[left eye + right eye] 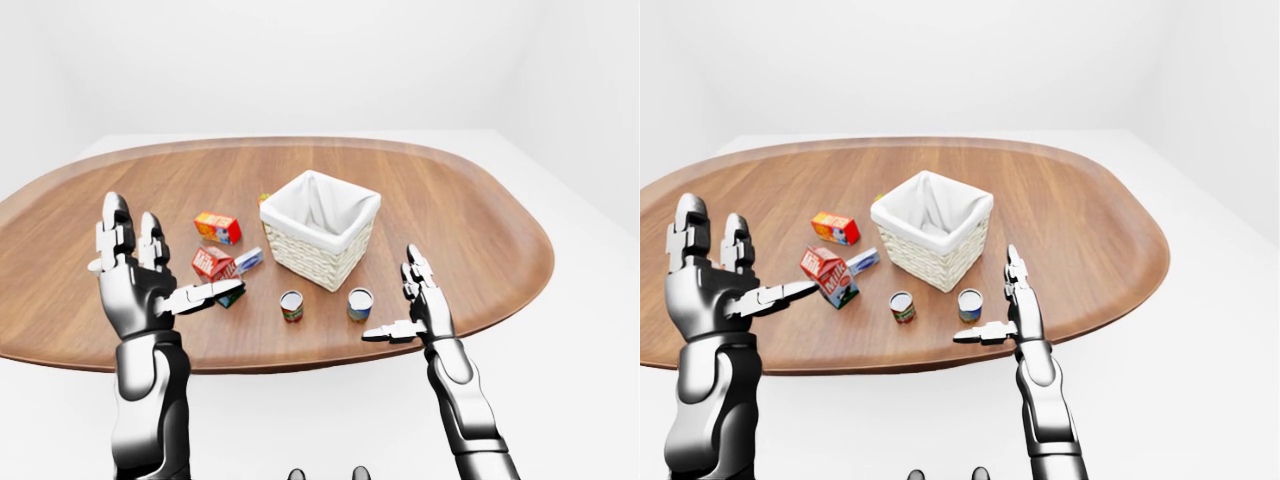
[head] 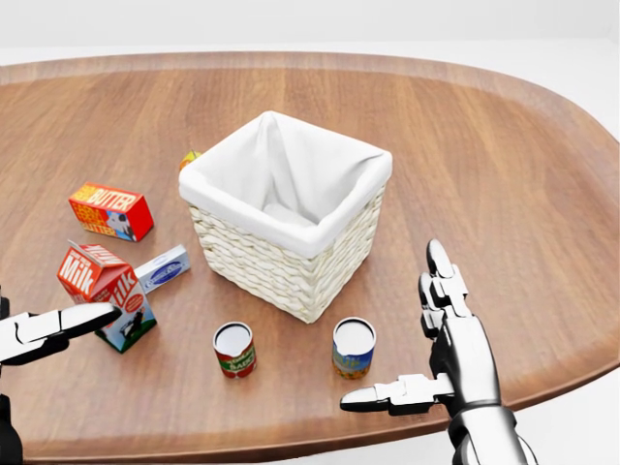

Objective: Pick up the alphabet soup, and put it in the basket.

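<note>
Alphabet soup point(image 2: 353, 348) can stands upright on the table point(image 2: 504, 174), lower centre of head view, just below the basket point(image 2: 286, 218), beside a second can point(image 2: 234, 350) to its left. Right hand point(image 2: 448, 349) open, fingers spread, holding nothing, near the soup at lower right. Left hand point(image 1: 135, 275) open and empty at left, by the milk carton point(image 2: 102, 281); butter box point(image 2: 109, 211) above it

In the head view, the left hand point(image 2: 44, 332) is cut off by the left edge, only a finger showing. The basket point(image 2: 291, 257) hides most of a small orange box point(image 2: 189, 158). Both can labels are too small to read.
</note>
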